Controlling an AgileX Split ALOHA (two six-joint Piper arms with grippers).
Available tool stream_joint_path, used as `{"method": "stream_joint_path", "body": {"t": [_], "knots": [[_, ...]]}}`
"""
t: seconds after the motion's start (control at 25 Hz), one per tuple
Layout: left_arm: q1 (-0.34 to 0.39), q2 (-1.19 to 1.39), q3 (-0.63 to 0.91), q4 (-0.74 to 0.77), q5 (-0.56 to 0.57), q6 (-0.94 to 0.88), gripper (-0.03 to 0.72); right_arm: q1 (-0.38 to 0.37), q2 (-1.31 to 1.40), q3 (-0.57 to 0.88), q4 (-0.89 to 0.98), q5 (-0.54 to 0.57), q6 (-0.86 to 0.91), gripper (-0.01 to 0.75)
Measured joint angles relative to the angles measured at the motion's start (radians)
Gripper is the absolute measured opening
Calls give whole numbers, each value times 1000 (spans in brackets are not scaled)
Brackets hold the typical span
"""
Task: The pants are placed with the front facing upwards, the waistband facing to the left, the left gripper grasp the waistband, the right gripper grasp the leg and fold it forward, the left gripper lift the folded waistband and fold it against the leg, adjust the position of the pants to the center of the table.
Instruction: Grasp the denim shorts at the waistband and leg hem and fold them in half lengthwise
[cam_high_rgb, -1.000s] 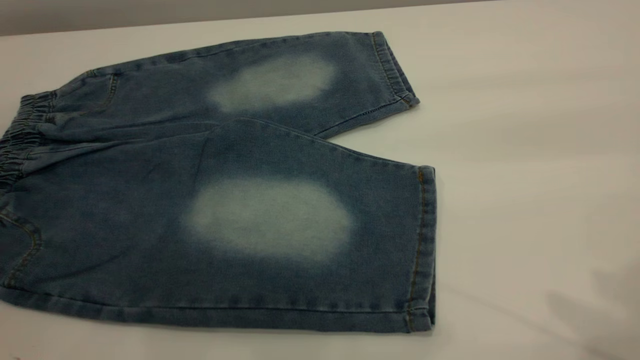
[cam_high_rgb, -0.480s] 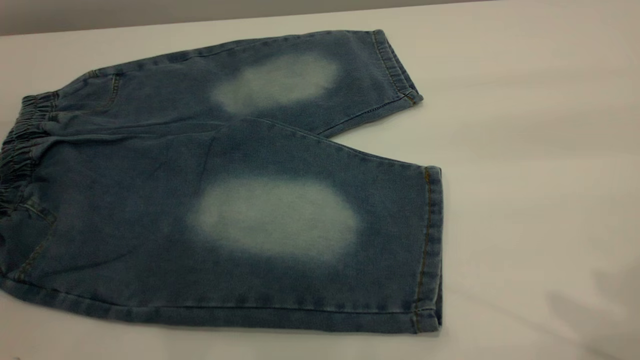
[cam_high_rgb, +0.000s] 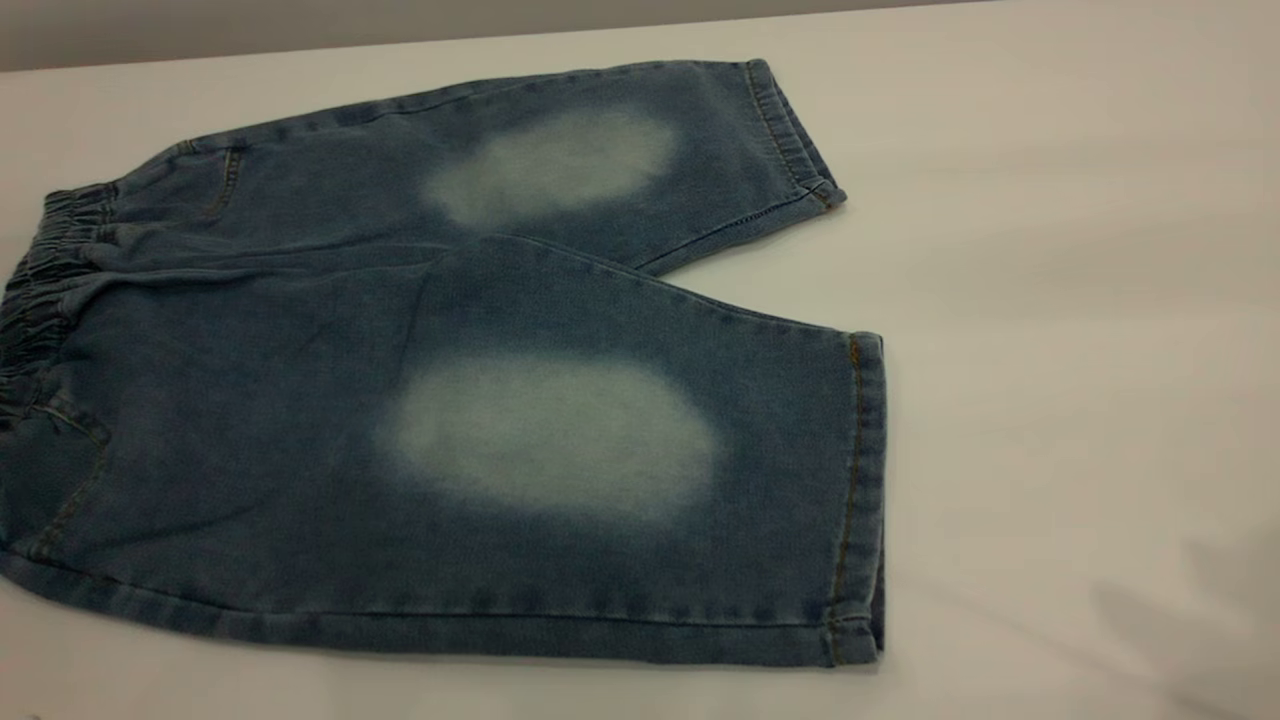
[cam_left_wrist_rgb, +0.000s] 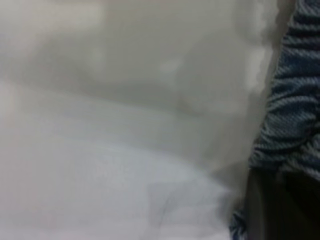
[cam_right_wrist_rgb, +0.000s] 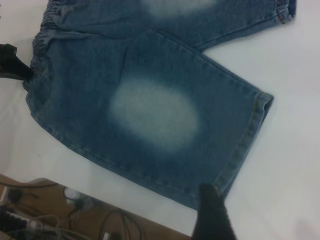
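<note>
Right end effector (cam_right_wrist_rgb: 212, 210) hovers just beside the near leg hem, jaw state indiscernible. The pants (cam_high_rgb: 450, 400) lie flat on the bench (cam_high_rgb: 1050, 250). Farther off, left end effector (cam_right_wrist_rgb: 12, 65) touches the waistband (cam_high_rgb: 40, 290), grip indiscernible.

Exterior cam sits low and close, looking across the plain white table (cam_high_rgb: 1050, 250) at the faded blue denim pants (cam_high_rgb: 500, 330); left wrist cam is pressed right up against the dark ruched elastic waistband (cam_left_wrist_rgb: 295, 100), mostly blur; right wrist cam looks down from higher, sharing the near leg and waistband (cam_right_wrist_rgb: 42, 30) with the exterior.
</note>
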Motion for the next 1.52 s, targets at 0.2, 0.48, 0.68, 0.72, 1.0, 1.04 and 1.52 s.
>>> {"method": "stream_joint_path", "body": {"t": [0.2,0.48,0.68,0.72,1.0,1.04,1.52], "knots": [[0,-31,0,-46,25,0,54,0,9,17,20,-16,0,404],[0,-64,0,-46,118,1,54,0,73,97,33,-51,-2,404],[0,-68,0,-46,139,4,54,0,115,184,85,-114,-38,404],[0,-68,0,-46,139,4,54,0,122,202,97,-125,-50,404],[0,-68,-22,-48,143,13,54,0,196,279,246,-201,-181,404],[0,-68,-28,-49,149,13,54,0,214,288,275,-205,-210,404],[0,-68,-40,-50,165,13,54,0,584,296,591,-170,-601,422]]}}
